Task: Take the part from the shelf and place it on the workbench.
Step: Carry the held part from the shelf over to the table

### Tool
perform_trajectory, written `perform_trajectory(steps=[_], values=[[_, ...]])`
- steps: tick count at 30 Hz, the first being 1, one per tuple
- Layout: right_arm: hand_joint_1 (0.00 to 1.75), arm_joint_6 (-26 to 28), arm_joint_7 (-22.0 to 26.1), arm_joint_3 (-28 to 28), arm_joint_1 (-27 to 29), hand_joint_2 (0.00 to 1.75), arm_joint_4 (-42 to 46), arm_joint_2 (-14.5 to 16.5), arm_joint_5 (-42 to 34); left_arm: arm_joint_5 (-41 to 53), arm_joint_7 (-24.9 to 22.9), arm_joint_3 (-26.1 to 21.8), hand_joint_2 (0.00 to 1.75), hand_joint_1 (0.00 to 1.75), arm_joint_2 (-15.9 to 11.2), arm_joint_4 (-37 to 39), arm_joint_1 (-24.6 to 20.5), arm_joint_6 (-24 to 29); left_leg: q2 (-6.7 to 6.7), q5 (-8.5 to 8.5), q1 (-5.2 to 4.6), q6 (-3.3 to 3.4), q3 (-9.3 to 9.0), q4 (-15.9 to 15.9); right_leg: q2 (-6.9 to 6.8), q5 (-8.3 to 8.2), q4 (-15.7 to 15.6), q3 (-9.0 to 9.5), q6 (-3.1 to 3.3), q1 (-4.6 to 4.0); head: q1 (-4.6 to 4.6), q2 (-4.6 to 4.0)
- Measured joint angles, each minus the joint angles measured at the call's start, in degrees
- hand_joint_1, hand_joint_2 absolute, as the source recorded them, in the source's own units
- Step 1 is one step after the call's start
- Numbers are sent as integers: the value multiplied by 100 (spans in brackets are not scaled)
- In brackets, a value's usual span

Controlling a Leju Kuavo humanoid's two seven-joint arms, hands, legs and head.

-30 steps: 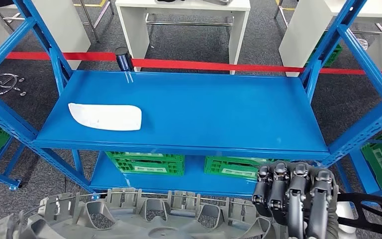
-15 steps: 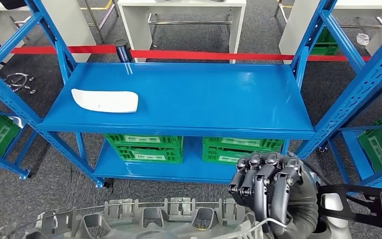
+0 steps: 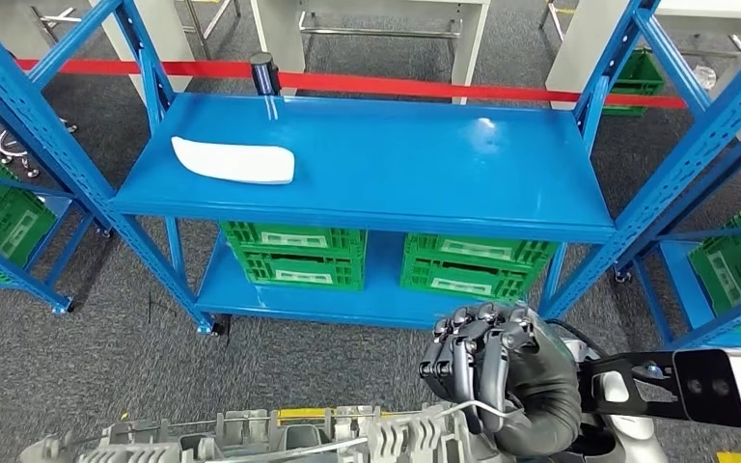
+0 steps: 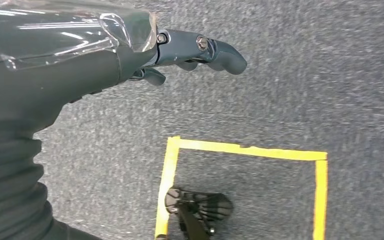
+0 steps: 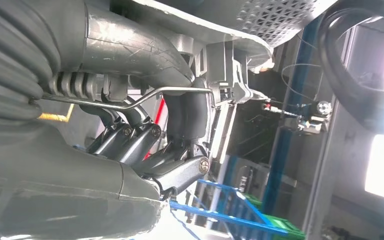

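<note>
A large grey cast metal part (image 3: 280, 439) with ribbed pockets lies across the bottom of the head view. My right hand (image 3: 502, 371) grips its right end, dark fingers curled over the rim beside a thin wire. In the right wrist view my right hand (image 5: 145, 145) has its fingers wrapped around the part's edge (image 5: 225, 75). My left hand (image 4: 180, 50) hangs over grey carpet and holds nothing. Ahead stands the blue shelf (image 3: 425, 174), a step away, with a flat white piece (image 3: 234, 160) lying on its upper deck at the left.
Two stacks of green crates (image 3: 294, 256) (image 3: 473, 265) sit on the shelf's lower deck. A small black cylinder (image 3: 264, 72) stands at the deck's back edge, with red barrier tape (image 3: 396, 87) behind it. More blue racks with green crates flank both sides. Yellow floor tape (image 4: 250, 150) marks a square below.
The whole picture has shifted: the shelf now looks farther off and carpet shows in front of it. My right hand still grips the grey part, now lower and more leftward in the picture.
</note>
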State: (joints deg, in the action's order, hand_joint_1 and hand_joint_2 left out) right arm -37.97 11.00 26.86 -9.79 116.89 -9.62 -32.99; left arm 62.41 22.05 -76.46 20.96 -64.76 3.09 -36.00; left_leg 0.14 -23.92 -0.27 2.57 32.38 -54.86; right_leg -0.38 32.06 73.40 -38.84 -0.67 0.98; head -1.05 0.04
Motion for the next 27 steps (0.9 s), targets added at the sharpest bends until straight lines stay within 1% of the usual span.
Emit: perform_trajectory(steps=[1, 2, 3, 4, 5, 6, 7, 8, 9, 10, 11, 12, 13, 14, 15, 16, 17, 18, 19, 20, 21, 22, 23, 24, 25, 26, 27], values=[[175, 2, -2, 12, 3, 175, -18, -12, 0, -3, -3, 1, 175, 0, 0, 17, 0, 1, -1, 59, 5, -17, 102, -28, 0, -127, -131, 173, -75, 17, 1, 0], [175, 8, -4, 22, 3, 175, -30, -20, -3, -9, -13, 2, 175, 0, 0, 32, 0, 1, -2, 103, 10, -40, 200, -78, 0, -243, -445, 434, -134, 34, 2, 0], [175, 17, -9, 32, 1, 175, -39, -25, -9, -21, -28, 9, 175, 0, -1, 41, 2, 3, -6, 134, 9, -66, 297, -147, 3, -255, -868, 736, -155, 39, 4, 0], [175, 30, -13, 42, 6, 175, -49, -31, -16, -40, -44, 22, 175, 0, -1, 51, 7, 9, -10, 162, 5, -98, 375, -215, 12, -213, -1227, 972, -139, 36, -1, 0], [175, 44, -16, 53, 13, 175, -59, -37, -22, -66, -58, 37, 175, 0, -1, 60, 14, 24, -13, 191, 1, -133, 432, -273, 20, -146, -1480, 1111, -105, 26, -2, 0], [175, 55, -17, 68, 21, 175, -75, -42, -26, -95, -65, 56, 175, 0, -1, 73, 23, 46, -16, 228, 1, -169, 470, -306, 28, -87, -1594, 1151, -56, 7, -5, 0], [175, 63, -15, 85, 29, 175, -93, -46, -28, -126, -67, 69, 175, 0, -1, 89, 37, 71, -18, 271, 8, -206, 486, -311, 31, -99, -1596, 1109, -5, 1, -11, 0], [175, 72, -12, 108, 27, 175, -115, -49, -30, -162, -65, 77, 175, 0, -3, 102, 52, 95, -20, 273, 25, -241, 504, -324, 23, -137, -1594, 1067, 43, 6, -8, 0], [175, 80, -7, 136, 21, 175, -138, -49, -33, -201, -63, 86, 175, 0, -3, 114, 70, 111, -21, 184, 41, -276, 533, -381, 15, -185, -1591, 1028, 98, 11, -13, 0], [175, 89, 3, 164, 11, 175, -159, -49, -38, -248, -61, 98, 175, 0, -3, 119, 88, 119, -21, -24, 58, -310, 586, -542, 7, -242, -1595, 975, 146, 19, -23, 0], [175, 96, 18, 190, 0, 175, -178, -48, -44, -298, -61, 115, 175, 0, -3, 121, 101, 122, -20, -314, 76, -342, 659, -807, 0, -305, -1593, 914, 180, 20, -32, 0], [175, 100, 38, 210, -9, 175, -193, -48, -50, -347, -65, 139, 175, 0, -3, 122, 110, 120, -19, -618, 85, -368, 739, -1152, -3, -367, -1591, 843, 200, 12, -43, 0], [175, 101, 59, 225, -16, 175, -204, -48, -56, -395, -74, 168, 175, 0, -4, 122, 114, 115, -19, -840, 94, -386, 805, -1512, -6, -433, -1587, 773, 207, 3, -48, 0], [175, 100, 76, 235, -21, 175, -213, -48, -60, -437, -85, 197, 175, 0, -6, 122, 117, 111, -19, -919, 97, -393, 822, -1778, -9, -499, -1583, 702, 204, -5, -48, 0], [175, 98, 90, 244, -23, 175, -217, -48, -63, -473, -97, 227, 175, 0, -7, 122, 120, 106, -19, -868, 99, -390, 762, -1897, -12, -564, -1578, 625, 197, -12, -48, 0], [175, 95, 98, 248, -24, 175, -219, -48, -63, -501, -108, 258, 175, 0, -7, 120, 122, 99, -19, -725, 99, -375, 606, -1822, -12, -629, -1574, 552, 188, -20, -49, 0], [175, 92, 104, 246, -24, 175, -219, -48, -61, -520, -114, 290, 175, 0, -8, 117, 124, 93, -21, -572, 94, -345, 347, -1548, -12, -690, -1571, 485, 177, -27, -49, 0], [175, 89, 117, 239, -22, 175, -219, -48, -53, -528, -119, 318, 175, 0, -12, 109, 124, 88, -23, -514, 85, -303, 29, -1140, -11, -745, -1570, 432, 160, -35, -49, 0], [175, 87, 136, 222, -20, 175, -218, -48, -39, -531, -122, 344, 175, 0, -16, 98, 124, 85, -25, -529, 69, -263, -271, -716, -13, -794, -1572, 398, 135, -41, -46, 0], [175, 87, 161, 199, -17, 175, -218, -49, -24, -528, -124, 364, 175, 0, -20, 87, 121, 86, -27, -588, 48, -226, -479, -394, -22, -842, -1577, 379, 103, -42, -45, 0], [175, 87, 188, 173, -10, 175, -218, -49, -9, -524, -126, 379, 175, 0, -24, 78, 119, 90, -27, -649, 23, -193, -577, -208, -32, -890, -1588, 366, 66, -35, -45, 0], [175, 83, 215, 145, -1, 175, -218, -50, 3, -513, -128, 392, 175, 0, -26, 72, 119, 94, -26, -631, -2, -164, -578, -139, -44, -943, -1607, 357, 28, -26, -43, 0], [175, 74, 244, 117, 17, 175, -219, -55, 10, -500, -130, 403, 175, 0, -26, 68, 119, 99, -19, -566, -1, -125, -538, -108, -50, -976, -1611, 340, 3, -16, -46, 0], [175, 61, 270, 87, 40, 175, -220, -61, 16, -488, -133, 412, 175, 0, -24, 66, 119, 103, -10, -487, -1, -80, -490, -69, -44, -936, -1583, 305, -4, -12, -45, 0], [175, 45, 293, 55, 63, 175, -222, -70, 21, -475, -135, 423, 175, 0, -23, 64, 118, 104, 0, -394, 8, -36, -421, -31, -33, -792, -1463, 245, 17, -13, -34, 0], [175, 30, 313, 24, 87, 175, -225, -79, 26, -463, -136, 435, 175, 0, -22, 63, 117, 104, 9, -301, 17, -4, -343, -4, -20, -556, -1233, 160, 54, -11, -24, 0], [175, 20, 327, 2, 108, 175, -227, -86, 32, -447, -137, 451, 175, 0, -21, 63, 116, 102, 12, -222, 6, 18, -251, -2, -8, -276, -907, 66, 91, -12, -14, 0]])
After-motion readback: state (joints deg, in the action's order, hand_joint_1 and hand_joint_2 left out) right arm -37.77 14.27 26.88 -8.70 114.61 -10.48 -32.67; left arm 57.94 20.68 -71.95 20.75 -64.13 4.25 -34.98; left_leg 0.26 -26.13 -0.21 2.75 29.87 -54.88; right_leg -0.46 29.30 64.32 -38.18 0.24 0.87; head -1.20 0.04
